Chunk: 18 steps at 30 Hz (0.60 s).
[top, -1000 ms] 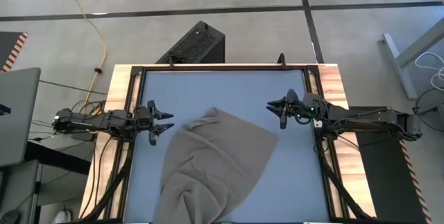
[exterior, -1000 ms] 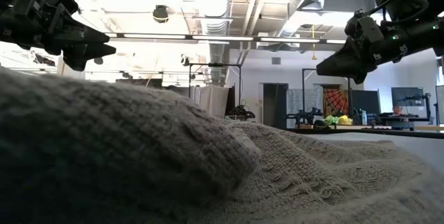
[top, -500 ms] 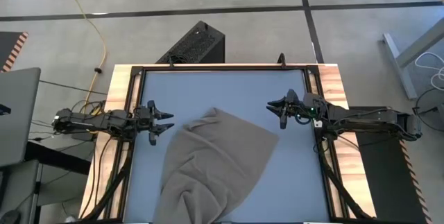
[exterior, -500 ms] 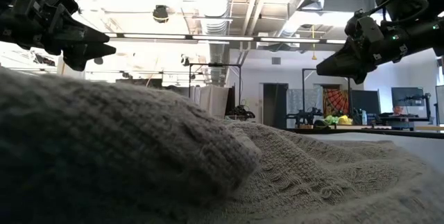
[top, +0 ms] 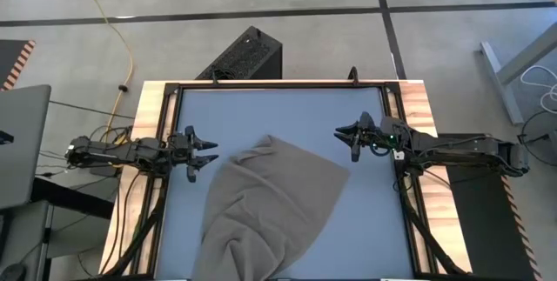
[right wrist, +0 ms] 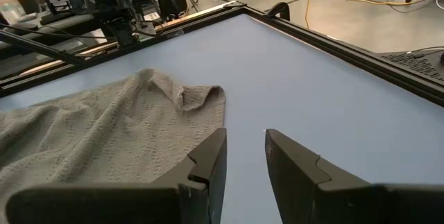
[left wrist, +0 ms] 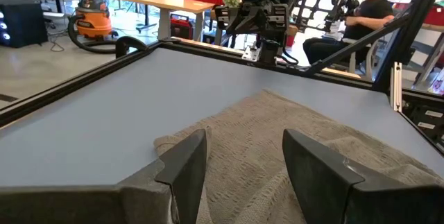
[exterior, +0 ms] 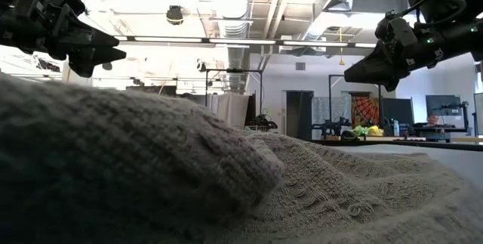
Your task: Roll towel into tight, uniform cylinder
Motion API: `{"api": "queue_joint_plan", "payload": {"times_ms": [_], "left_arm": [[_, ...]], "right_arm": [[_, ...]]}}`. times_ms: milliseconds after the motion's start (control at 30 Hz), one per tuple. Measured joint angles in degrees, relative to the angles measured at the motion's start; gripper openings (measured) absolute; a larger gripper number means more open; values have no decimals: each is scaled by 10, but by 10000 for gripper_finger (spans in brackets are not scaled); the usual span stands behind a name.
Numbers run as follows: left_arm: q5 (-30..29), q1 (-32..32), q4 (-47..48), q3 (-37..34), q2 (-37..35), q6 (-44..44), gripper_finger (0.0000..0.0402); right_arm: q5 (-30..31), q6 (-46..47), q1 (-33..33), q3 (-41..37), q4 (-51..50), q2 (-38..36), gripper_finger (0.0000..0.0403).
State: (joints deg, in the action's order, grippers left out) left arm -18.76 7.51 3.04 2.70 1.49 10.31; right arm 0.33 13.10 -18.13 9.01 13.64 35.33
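Taupe, grey-brown, nubby: the towel (top: 265,207), lying crumpled and unrolled on the pale blue table (top: 287,111), spreading from about the middle of the surface down to the near edge, and narrowing toward that edge in loose folds. Ending in a small turned-over corner (right wrist: 198,96) at its far end, just beside bare blue surface. Filling about the lower half of the low view as a close woven mound (exterior: 189,183).

Hovering at the table's left edge, above the surface and clear of the cloth: the left gripper (top: 202,152), fingers (left wrist: 184,165) standing wide apart with only towel and table showing in the gap between them, gripping nothing. Pointing across toward the towel's far-left end.

Hanging at the right edge, likewise off the surface: the right gripper (top: 348,138), fingers (right wrist: 208,158) parted to a narrower gap, bare blue table showing between them, also gripping nothing. Aiming at the far right part of the towel, near but not touching.

Showing dark against the ceiling lights in the low view, both raised above the cloth: the left gripper (exterior: 106,47) and the right gripper (exterior: 358,70).

Sitting beyond the far side of the table in the left wrist view: a person (left wrist: 368,9) in a dark top.
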Motion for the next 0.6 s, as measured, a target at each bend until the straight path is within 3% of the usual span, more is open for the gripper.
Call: {"api": "queue_joint_plan", "payload": {"times_ms": [600], "left_arm": [[-3, 0, -17, -2, 0, 4, 180]], "right_arm": [[0, 0, 0, 0, 0, 0, 127]]}}
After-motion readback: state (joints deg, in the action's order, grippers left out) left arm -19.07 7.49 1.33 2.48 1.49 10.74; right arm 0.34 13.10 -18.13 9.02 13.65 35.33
